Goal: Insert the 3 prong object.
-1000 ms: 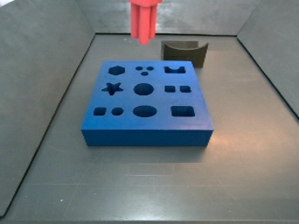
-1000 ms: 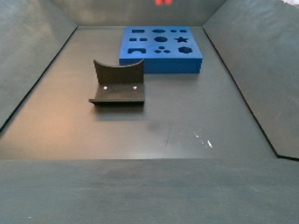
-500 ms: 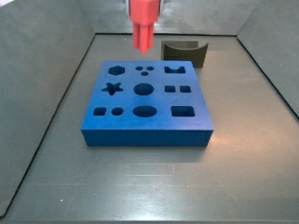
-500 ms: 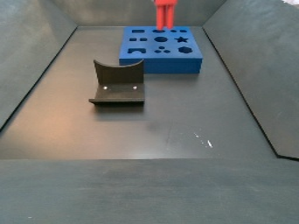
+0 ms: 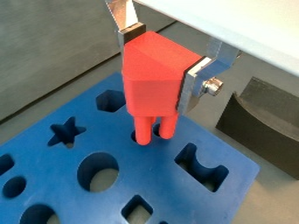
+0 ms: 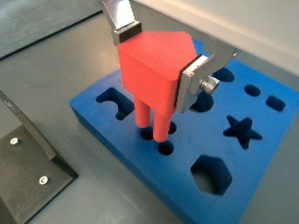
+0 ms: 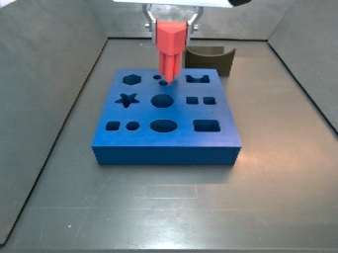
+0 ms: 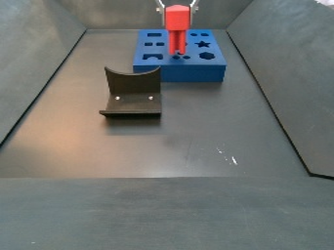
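Observation:
My gripper [image 5: 163, 61] is shut on the 3 prong object [image 5: 155, 83], a bright red peg with narrow prongs pointing down. It also shows in the other wrist view [image 6: 149, 74] and in both side views [image 7: 171, 44] [image 8: 175, 21]. The prong tips are just above the small round holes near the far edge of the blue block [image 7: 165, 133]; in a wrist view [image 6: 158, 136] they seem a little off them. The silver fingers [image 6: 193, 74] clamp the peg's wide body. The blue block [image 8: 183, 61] has several shaped holes.
A dark grey curved block [image 7: 209, 59] stands beyond the blue block, also in a side view [image 8: 132, 93]. Grey walls [image 7: 53, 99] enclose the dark floor [image 8: 183, 137]. A star hole [image 7: 128, 100] and round holes lie near the peg.
The gripper has come down with the red peg from above the block's far edge until the prongs are just above the small holes. The gripper body now shows in a side view.

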Motion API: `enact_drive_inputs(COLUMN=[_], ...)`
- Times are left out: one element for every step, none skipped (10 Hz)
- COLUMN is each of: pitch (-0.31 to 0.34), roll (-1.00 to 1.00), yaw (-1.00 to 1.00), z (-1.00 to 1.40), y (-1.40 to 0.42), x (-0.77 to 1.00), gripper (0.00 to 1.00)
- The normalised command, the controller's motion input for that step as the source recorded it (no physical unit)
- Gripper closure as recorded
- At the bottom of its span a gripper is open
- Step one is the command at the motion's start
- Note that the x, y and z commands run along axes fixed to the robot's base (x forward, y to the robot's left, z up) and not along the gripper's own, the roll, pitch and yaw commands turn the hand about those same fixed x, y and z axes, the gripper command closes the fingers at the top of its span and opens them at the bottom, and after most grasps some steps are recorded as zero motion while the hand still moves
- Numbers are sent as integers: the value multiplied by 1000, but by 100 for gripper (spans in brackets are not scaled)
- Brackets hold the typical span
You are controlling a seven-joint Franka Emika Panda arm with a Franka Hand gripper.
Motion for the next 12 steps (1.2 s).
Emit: enact_drive_inputs(pitch=[0, -19, -47, -41, -37, -49, -51, -46, -39, -79, -111, -121], roll=[-84, -167, -184, -224, -236, -119, -69, -69, -104, -97, -33, 0], yaw=[0, 0, 94, 117, 140, 86, 77, 46, 0, -51, -66, -34], z=[-166, -254, -314, -306, -280, -286, -214, -234, -314, -443, -534, -577], y=[103, 80, 0, 0, 0, 9, 0, 0, 0, 0, -20, -34], x=[-37, -60, -26, -54, -97, -329, -354, -311, 0, 69, 80, 80], gripper=[100, 100, 100, 100, 100, 100, 100, 100, 100, 100, 100, 100])
